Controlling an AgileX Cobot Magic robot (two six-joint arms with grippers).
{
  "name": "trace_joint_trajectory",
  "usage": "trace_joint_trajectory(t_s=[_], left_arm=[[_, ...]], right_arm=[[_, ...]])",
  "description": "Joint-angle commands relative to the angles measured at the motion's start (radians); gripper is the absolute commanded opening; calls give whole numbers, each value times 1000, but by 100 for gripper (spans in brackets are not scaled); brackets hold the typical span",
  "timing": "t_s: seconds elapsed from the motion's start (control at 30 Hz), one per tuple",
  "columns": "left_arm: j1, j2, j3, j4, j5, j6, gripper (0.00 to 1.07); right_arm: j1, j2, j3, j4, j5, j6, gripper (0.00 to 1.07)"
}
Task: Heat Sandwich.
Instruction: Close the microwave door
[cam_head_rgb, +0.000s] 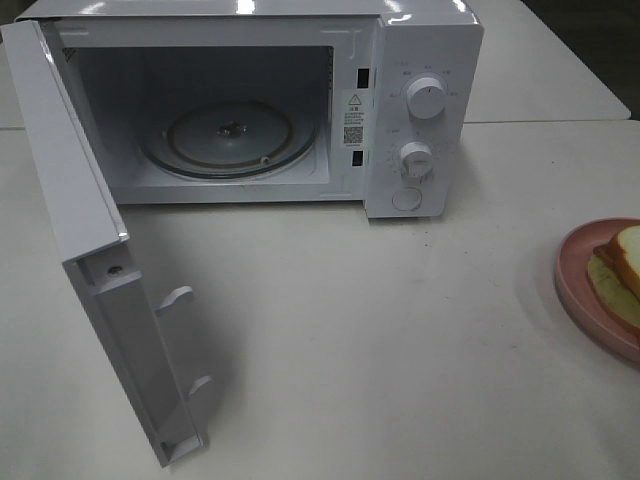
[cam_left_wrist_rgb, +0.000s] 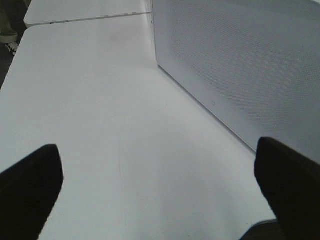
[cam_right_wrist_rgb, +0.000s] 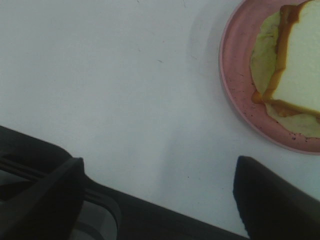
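Note:
The sandwich (cam_head_rgb: 622, 272), white bread with brown crust over a pale green filling, lies on a round pink plate (cam_head_rgb: 578, 290) at the table's right edge. The right wrist view shows the same sandwich (cam_right_wrist_rgb: 295, 65) on the plate (cam_right_wrist_rgb: 235, 75), off to one side of my right gripper (cam_right_wrist_rgb: 160, 200). That gripper is open, with only bare table between its dark fingers (cam_right_wrist_rgb: 45, 200). My left gripper (cam_left_wrist_rgb: 160, 195) is open too, hovering over bare table beside the microwave's side wall (cam_left_wrist_rgb: 240, 60). Neither gripper appears in the high view.
A white microwave (cam_head_rgb: 420, 110) stands at the back with its door (cam_head_rgb: 90, 250) swung wide open toward the front left. Its glass turntable (cam_head_rgb: 228, 138) is bare. A second table (cam_head_rgb: 550, 70) adjoins at the back right.

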Motion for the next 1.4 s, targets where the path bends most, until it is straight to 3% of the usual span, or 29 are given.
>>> trace_joint_trajectory(t_s=[0.03, 0.27, 0.53, 1.1, 1.4], left_arm=[[3, -24, 0, -4, -6, -1, 103], [3, -24, 0, -4, -6, -1, 103], [3, -24, 0, -4, -6, -1, 103], [3, -24, 0, -4, -6, -1, 103], [3, -24, 0, -4, -6, -1, 103]], right_arm=[[-8, -95, 27, 17, 24, -16, 78], [-80, -248, 42, 21, 81, -36, 77], [-191, -491, 60, 140, 91, -152, 77], [-339, -751, 65, 157, 85, -163, 76], [-353, -751, 65, 157, 85, -163, 76]])
